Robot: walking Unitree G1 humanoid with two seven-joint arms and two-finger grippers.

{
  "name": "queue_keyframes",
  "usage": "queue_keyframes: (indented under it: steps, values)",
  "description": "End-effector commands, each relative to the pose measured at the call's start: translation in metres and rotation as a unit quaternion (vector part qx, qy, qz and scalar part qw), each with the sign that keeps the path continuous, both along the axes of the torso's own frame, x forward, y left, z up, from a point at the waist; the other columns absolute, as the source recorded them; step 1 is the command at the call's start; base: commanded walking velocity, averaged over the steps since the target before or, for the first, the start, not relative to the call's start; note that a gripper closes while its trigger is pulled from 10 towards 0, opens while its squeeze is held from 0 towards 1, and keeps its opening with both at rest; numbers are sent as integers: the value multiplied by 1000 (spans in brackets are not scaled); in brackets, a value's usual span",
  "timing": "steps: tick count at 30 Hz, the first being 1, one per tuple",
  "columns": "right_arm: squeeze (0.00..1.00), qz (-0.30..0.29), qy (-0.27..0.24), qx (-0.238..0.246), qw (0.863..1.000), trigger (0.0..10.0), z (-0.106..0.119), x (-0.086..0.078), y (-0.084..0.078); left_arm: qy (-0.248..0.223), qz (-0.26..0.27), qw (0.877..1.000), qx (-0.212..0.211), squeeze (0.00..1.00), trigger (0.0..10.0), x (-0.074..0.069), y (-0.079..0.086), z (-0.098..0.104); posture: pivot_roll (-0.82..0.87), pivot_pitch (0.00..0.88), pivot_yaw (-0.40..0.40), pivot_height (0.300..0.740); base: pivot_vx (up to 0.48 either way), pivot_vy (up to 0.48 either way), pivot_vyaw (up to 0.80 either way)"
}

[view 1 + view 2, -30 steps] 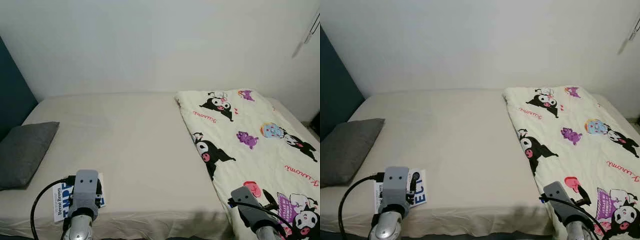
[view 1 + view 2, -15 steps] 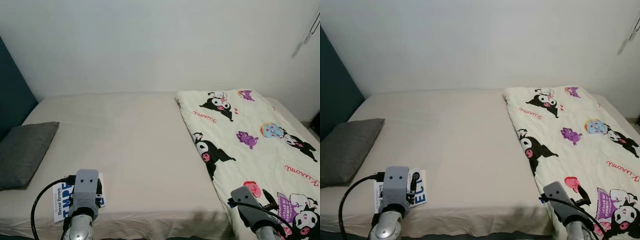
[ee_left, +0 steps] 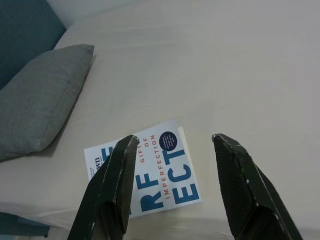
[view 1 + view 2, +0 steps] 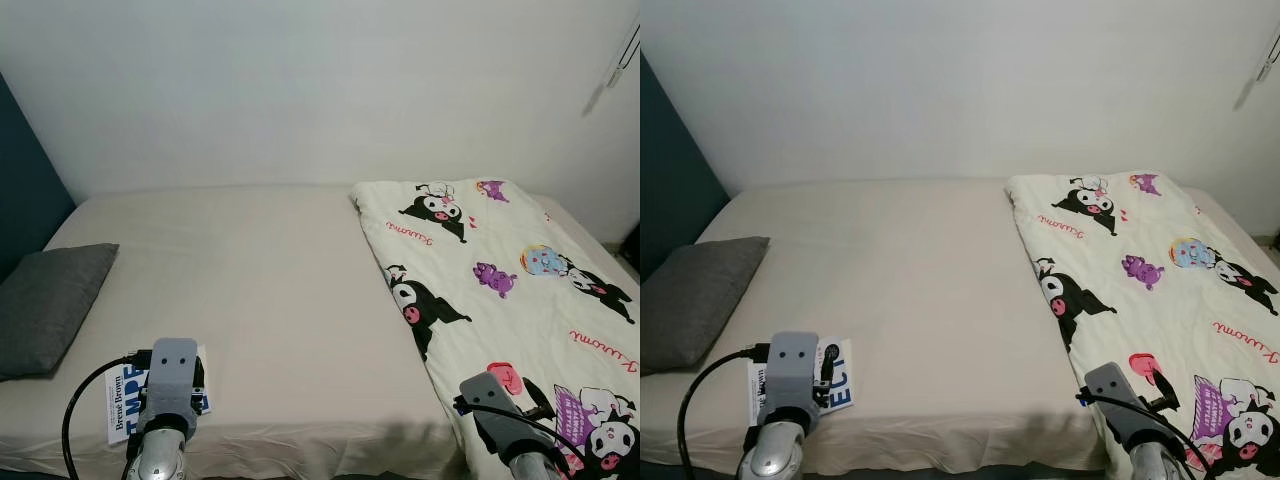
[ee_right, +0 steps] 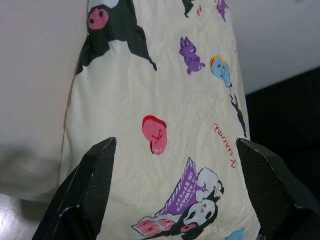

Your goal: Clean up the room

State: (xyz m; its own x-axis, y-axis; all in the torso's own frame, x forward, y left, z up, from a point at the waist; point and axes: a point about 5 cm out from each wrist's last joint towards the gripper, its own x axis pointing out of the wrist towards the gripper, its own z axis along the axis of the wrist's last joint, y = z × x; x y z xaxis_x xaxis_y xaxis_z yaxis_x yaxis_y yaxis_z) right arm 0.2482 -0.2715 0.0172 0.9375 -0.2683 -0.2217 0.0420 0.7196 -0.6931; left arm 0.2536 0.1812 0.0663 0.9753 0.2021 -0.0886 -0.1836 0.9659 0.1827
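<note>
A wide bed (image 4: 270, 290) with a plain beige sheet stands against a white wall (image 4: 300, 90), and everything here is placed in relation to that bed. A book (image 3: 150, 175) with a white cover and blue lettering lies flat on the sheet near the bed's front edge, toward its left end. A grey pillow (image 4: 45, 305) rests on the bed's left side, just beyond the book and apart from it. A cream blanket (image 4: 500, 300) printed with black, purple and pink cartoon figures is spread along the bed's right side, running from the wall end to the front edge and hanging over it.

The left hand (image 3: 172, 172) hovers over the bed's front left part, directly above the book, its two black fingers (image 3: 112, 185) spread wide with the book's cover showing between them; it grips nothing and does not touch the book. The right hand (image 5: 175, 190) hangs above the bed's front right corner, over the blanket, its fingers (image 5: 87, 185) also spread far apart and empty, with the blanket's pink and purple prints visible in the gap. A dark teal panel (image 4: 25, 180) stands at the bed's left end, beside the pillow. Dark floor (image 5: 285, 110) shows past the bed's right side, beyond the blanket's edge.
</note>
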Motion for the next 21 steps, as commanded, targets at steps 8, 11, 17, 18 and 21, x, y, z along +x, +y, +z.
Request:
queue_keyframes:
  steps: [8, 11, 17, 18, 21]
  values:
    - [0, -5, 10, 1, 1000, 10000, -5, -6, 2, 11, 1, 1000, 4, 0, 10000, -3, 2, -4, 26, 144, 0, 740, 0, 0, 0]
    - [0, -5, 10, 1, 1000, 10000, -5, -6, 2, 11, 1, 1000, 4, 0, 10000, -3, 2, -4, 26, 144, 0, 740, 0, 0, 0]
    - [0, -6, 11, 1, 1000, 10000, -5, -6, 0, 12, 1, 1000, 3, 0, 10000, -4, 1, -4, 26, 146, -2, 740, 0, 0, 0]
    - [0, -6, 11, 1, 1000, 10000, -5, -6, -1, 12, 2, 1000, 3, 0, 10000, -4, 1, -4, 26, 145, -2, 740, 0, 0, 0]
    - [0, -6, 11, 1, 1000, 10000, -5, -6, -2, 12, 3, 1000, 3, 0, 10000, -4, 1, -4, 27, 146, -3, 740, 0, 0, 0]
